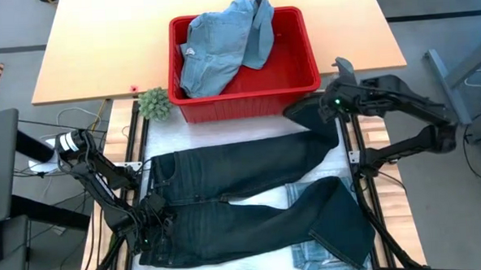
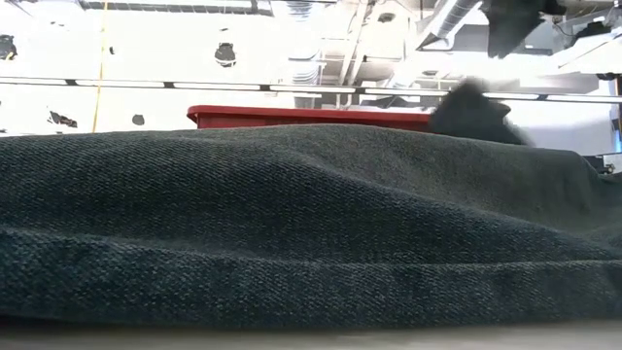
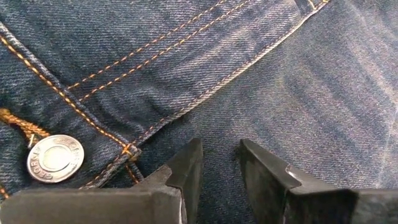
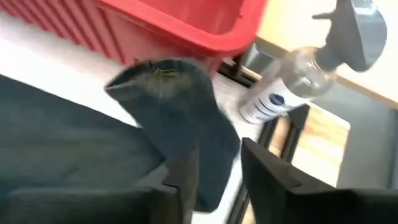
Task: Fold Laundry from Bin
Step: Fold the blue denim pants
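so basically the dark trousers (image 1: 243, 204) are spread out flat across the white work surface (image 1: 224, 134), waistband toward the left side of the table and both legs running out to the right. makes sense, you need them flat before any fold can happen.

the left gripper (image 1: 153, 223) is down at the waistband end, right on the fabric. from the left wrist view its fingers (image 3: 186, 171) sit a little apart with denim under and between them, close to the metal button (image 3: 55, 158) and the orange stitching. they look parted, not pinched, and i can't tell if they've got any cloth. my guess is it's there to pin or pick up the waist so that end doesn't slide.

the right gripper (image 1: 327, 108) is over by the cuff of the upper leg (image 1: 309, 116), just beside the front right corner of the red bin (image 1: 304, 90). in the right wrist view the cuff (image 4: 180, 124) stands up lifted and looks loose beyond the parted fingers, so i'd say it's just let go of the hem, probably after pulling that leg straight or carrying it over.

the bin sits behind the trousers and has a light blue denim piece (image 1: 220, 42) heaped in it, so more laundry is waiting. another pale denim item (image 1: 327, 257) peeks out under the lower leg. little green plant (image 1: 154, 104) at the bin's left corner and a spray bottle (image 4: 292, 81) off the right edge are out of the way.
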